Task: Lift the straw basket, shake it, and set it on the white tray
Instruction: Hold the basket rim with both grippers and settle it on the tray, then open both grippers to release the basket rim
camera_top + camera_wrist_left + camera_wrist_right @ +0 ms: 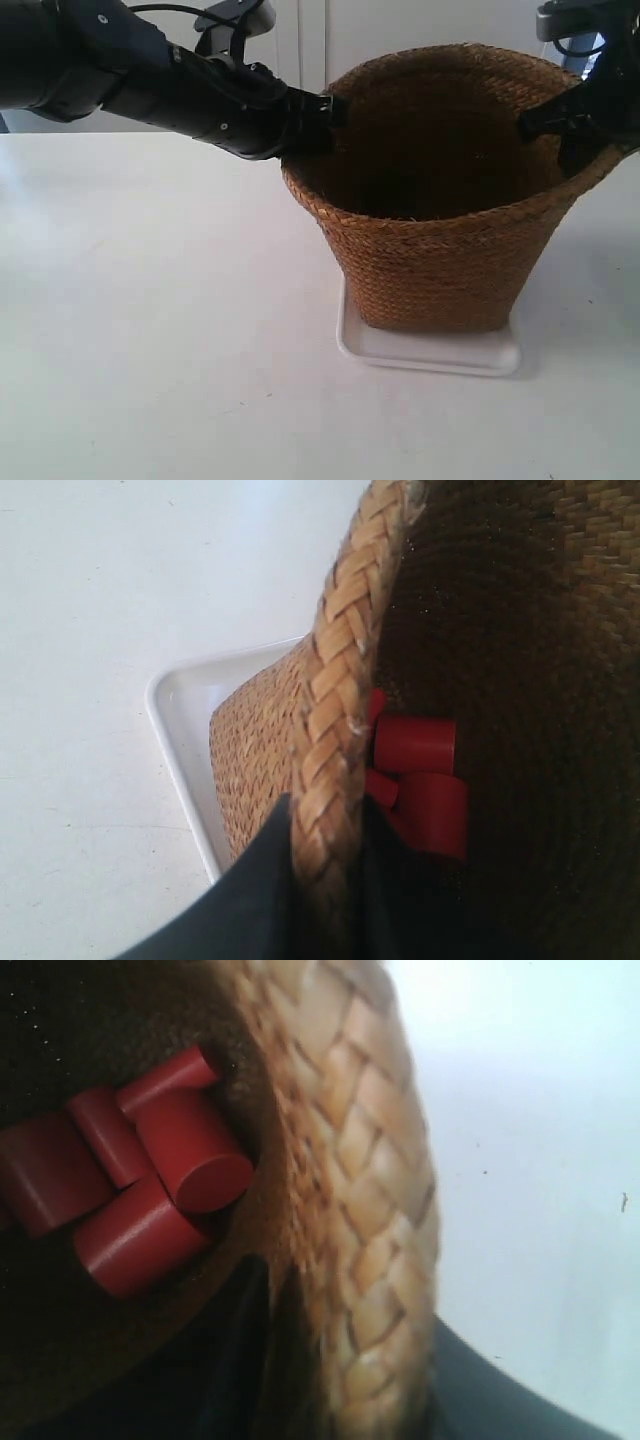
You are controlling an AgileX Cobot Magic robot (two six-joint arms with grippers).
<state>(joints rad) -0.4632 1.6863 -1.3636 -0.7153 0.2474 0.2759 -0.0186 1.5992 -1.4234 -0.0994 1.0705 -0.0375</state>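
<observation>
White tabletop (150, 350) under the work, pale wall behind. Findings: the straw basket (440, 260) stands upright with its base on the white tray (430, 355), inside the tray's low rim; tray edge shows at the front and at both sides of the base. Contents of the basket: several red cylinders (415, 745) lying jumbled together on its floor, close against the wall. I cannot fix their number. My left gripper (325, 815) is clamped on the braided rim, one dark finger outside the wall and one inside. My right gripper (345, 1330) is closed over the rim likewise, on the opposite side.
</observation>
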